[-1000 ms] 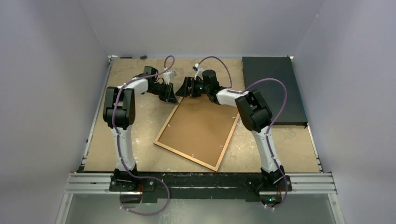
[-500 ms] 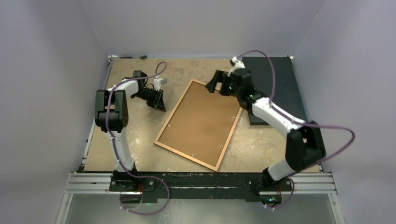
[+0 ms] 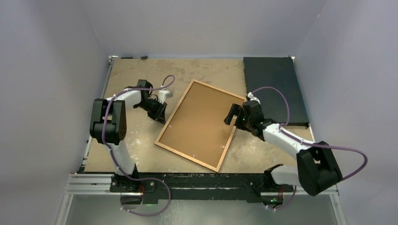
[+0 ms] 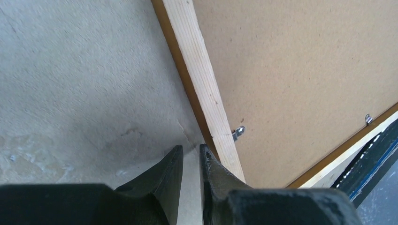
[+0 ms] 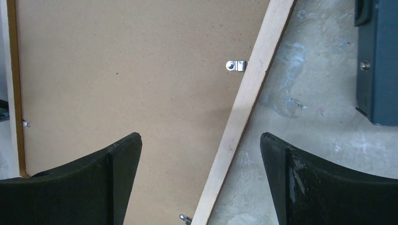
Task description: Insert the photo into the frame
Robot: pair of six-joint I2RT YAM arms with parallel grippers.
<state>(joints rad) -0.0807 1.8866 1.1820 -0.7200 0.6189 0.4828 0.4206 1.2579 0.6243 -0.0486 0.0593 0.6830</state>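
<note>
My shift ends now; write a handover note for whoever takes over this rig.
Left hand: narrowly open, empty, low beside the left edge of the large rectangular orange-brown wooden picture frame.
Right hand: wide open, empty, above the frame's right edge.
Frame lies back up, brown backing board in place. Photo not in view.
Done: unclear whether the photo is inside.
Left: check that; if not, insert it.
</note>
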